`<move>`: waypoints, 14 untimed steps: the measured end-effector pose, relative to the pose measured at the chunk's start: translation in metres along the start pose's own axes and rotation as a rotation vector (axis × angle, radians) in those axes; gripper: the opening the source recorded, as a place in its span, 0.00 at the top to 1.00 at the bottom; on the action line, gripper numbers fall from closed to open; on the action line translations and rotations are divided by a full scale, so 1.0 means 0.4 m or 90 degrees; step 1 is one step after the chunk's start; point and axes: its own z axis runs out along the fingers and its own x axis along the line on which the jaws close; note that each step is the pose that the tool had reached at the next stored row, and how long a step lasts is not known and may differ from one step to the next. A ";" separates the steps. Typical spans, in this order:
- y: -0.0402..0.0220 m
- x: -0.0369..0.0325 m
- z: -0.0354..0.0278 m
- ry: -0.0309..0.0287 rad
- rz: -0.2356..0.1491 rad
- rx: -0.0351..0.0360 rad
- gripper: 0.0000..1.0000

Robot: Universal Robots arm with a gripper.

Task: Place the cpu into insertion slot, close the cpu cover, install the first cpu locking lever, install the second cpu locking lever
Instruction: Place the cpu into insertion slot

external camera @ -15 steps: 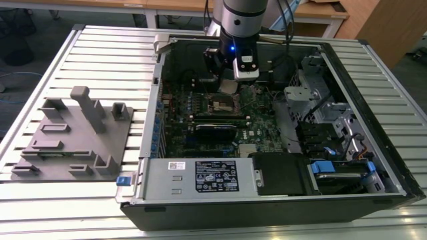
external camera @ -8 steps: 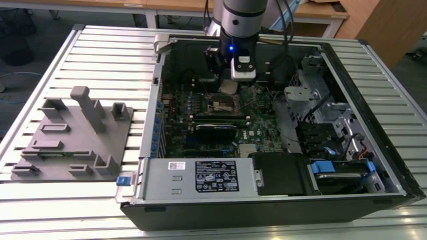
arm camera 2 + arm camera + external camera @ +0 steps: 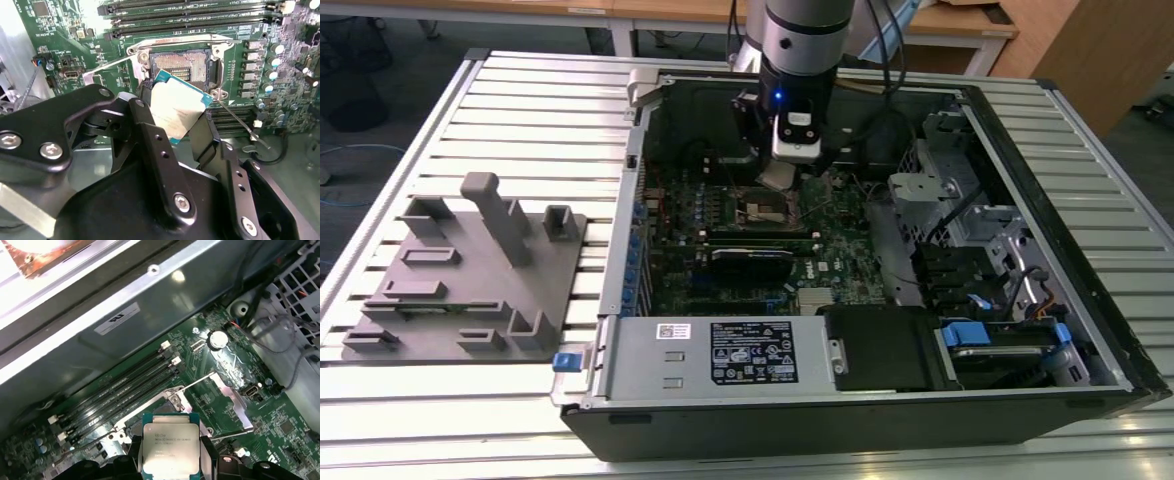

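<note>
My gripper (image 3: 779,180) hangs inside the open computer case, shut on the cpu (image 3: 176,111), a flat square chip with a silvery top and a teal edge. The black fingers (image 3: 145,122) clamp two opposite sides of the chip, which is tilted in the second wrist view. Just beyond it lies the insertion slot (image 3: 179,64), its pin field uncovered, on the green board. The cpu (image 3: 168,446) hovers a little above the slot (image 3: 767,208) and does not touch it. The cpu cover (image 3: 167,394) stands swung back at the slot's far edge. Two thin wire levers (image 3: 107,65) (image 3: 241,123) stick out unlatched.
Long black memory slots (image 3: 190,21) run beside the slot. A black card (image 3: 750,262) crosses the board lower down. Cables and a drive cage (image 3: 947,190) fill the case at the exterior view's right. A grey fixture (image 3: 474,270) stands on the slatted table (image 3: 534,100) outside the case.
</note>
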 end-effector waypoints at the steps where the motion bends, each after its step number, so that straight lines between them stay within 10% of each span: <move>1: 0.000 0.000 0.000 -0.0003 0.004 -0.0001 0.46; 14: 0.000 0.000 0.000 -0.0016 0.018 -0.0003 0.46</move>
